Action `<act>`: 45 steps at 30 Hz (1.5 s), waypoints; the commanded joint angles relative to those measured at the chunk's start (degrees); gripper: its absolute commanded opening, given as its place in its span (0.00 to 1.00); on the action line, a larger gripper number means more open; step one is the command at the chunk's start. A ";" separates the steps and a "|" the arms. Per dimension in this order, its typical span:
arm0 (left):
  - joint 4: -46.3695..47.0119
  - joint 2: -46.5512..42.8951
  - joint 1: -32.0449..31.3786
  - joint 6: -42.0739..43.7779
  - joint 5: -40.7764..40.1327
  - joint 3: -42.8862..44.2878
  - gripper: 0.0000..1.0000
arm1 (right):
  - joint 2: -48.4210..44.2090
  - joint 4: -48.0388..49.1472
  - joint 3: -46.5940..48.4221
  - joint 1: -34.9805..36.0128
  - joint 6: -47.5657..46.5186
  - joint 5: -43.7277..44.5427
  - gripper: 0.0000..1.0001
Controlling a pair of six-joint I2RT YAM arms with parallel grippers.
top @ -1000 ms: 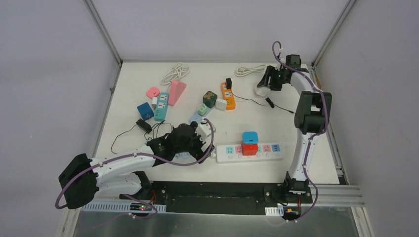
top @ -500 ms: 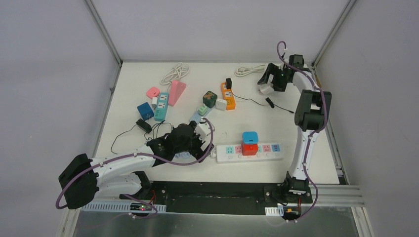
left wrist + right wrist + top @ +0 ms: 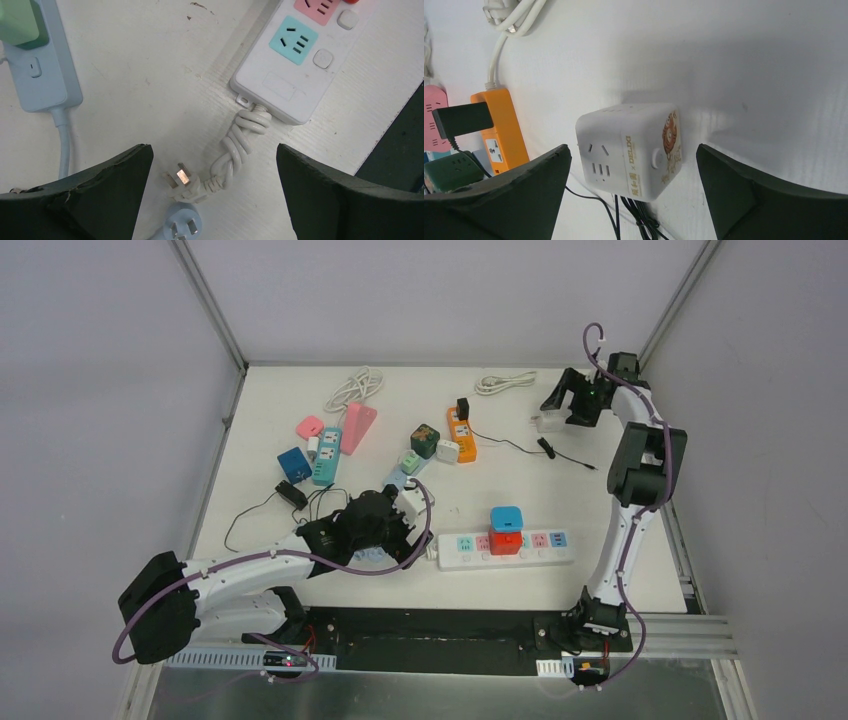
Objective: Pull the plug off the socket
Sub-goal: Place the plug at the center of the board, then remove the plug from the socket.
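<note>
Over at the far side, the right gripper (image 3: 634,148) has its 2 dark jaws spread wide. The white plastic cube socket (image 3: 624,155) sits on the white table (image 3: 500,470) between them, touching neither. Out past one jaw lies the orange power strip (image 3: 499,130) with a black plug (image 3: 463,120) in it. The left gripper (image 3: 214,150) gapes as well, holding nothing. Between its jaws lies the twisted white cord (image 3: 240,140) of the long white power strip (image 3: 295,75). Further along that strip, a red block plug (image 3: 505,540) is seated.
</note>
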 commanded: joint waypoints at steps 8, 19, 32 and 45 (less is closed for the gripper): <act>2.02 -2.61 0.40 -0.12 0.64 -0.17 0.99 | -15.34 0.24 -6.07 -0.52 -9.96 -0.89 1.00; 5.51 -5.77 0.45 0.07 4.58 -2.14 0.99 | -37.81 -3.46 -22.35 0.77 -29.48 -6.12 1.00; 9.35 -5.47 0.51 -0.20 6.84 -3.55 0.99 | -59.38 -14.03 -42.77 -1.79 -53.26 -33.38 1.00; 10.44 -3.99 0.52 -0.32 7.80 -3.43 0.99 | -51.81 -38.81 -40.77 8.73 -70.57 -33.13 1.00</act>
